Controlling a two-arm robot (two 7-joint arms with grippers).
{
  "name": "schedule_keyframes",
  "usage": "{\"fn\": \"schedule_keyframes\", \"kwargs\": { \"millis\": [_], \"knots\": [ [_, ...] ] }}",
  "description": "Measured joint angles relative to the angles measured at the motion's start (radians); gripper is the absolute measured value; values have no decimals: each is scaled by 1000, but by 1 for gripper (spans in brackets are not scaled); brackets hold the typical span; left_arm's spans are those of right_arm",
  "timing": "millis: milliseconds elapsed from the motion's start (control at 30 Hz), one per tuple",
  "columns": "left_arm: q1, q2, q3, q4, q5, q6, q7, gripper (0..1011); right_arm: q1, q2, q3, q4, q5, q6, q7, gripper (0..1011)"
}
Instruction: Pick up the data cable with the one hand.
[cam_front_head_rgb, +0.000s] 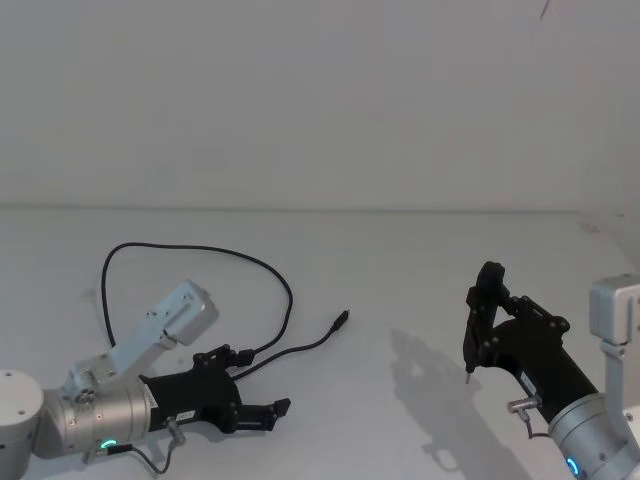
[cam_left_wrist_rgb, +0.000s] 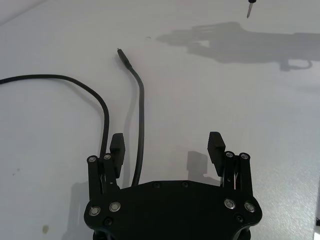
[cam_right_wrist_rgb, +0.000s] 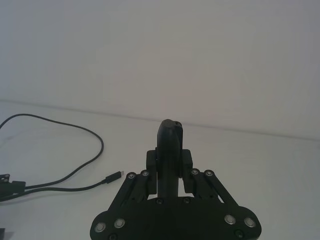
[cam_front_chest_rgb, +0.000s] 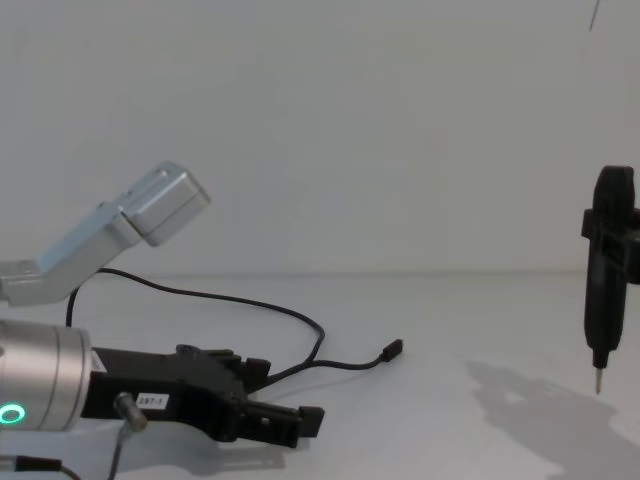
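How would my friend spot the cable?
On the white table, left side, the left gripper sits low, open. The cable is the thin black line looping behind it and between its fingers. Unlike the pen tool in the right gripper, it's long and curvy.

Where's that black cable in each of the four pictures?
Head view: cable loops lower left.
Left wrist view: one strand runs inside the open left gripper.
Right wrist view: beside the right gripper and its pen tool.
Chest view: lower left, across the table.
Shared landmark: the left gripper.
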Motion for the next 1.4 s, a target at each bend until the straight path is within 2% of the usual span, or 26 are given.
{"fn": "schedule_keyframes", "kwargs": {
  "millis": [300,500,533,633,733,767,933,1233,1267,1400],
  "knots": [
    [-18,-29,6,46,-7,-26,3,994,0,0,0,0,0,0,0,279],
    [-32,-51,8,81,-6,-40,13,841,0,0,0,0,0,0,0,279],
    [-34,-56,9,90,-5,-42,15,841,0,0,0,0,0,0,0,279],
    [-39,-65,10,104,-2,-46,17,738,0,0,0,0,0,0,0,279],
    [-45,-76,11,122,1,-51,20,684,0,0,0,0,0,0,0,279],
    [-48,-80,12,129,3,-54,21,614,0,0,0,0,0,0,0,279],
    [-55,-93,13,150,8,-61,21,482,0,0,0,0,0,0,0,279],
    [-64,-113,13,178,18,-75,18,156,0,0,0,0,0,0,0,279],
    [-64,-114,13,178,19,-76,18,156,0,0,0,0,0,0,0,279],
    [-65,-115,12,176,22,-78,17,44,0,0,0,0,0,0,0,279]
  ]
}}
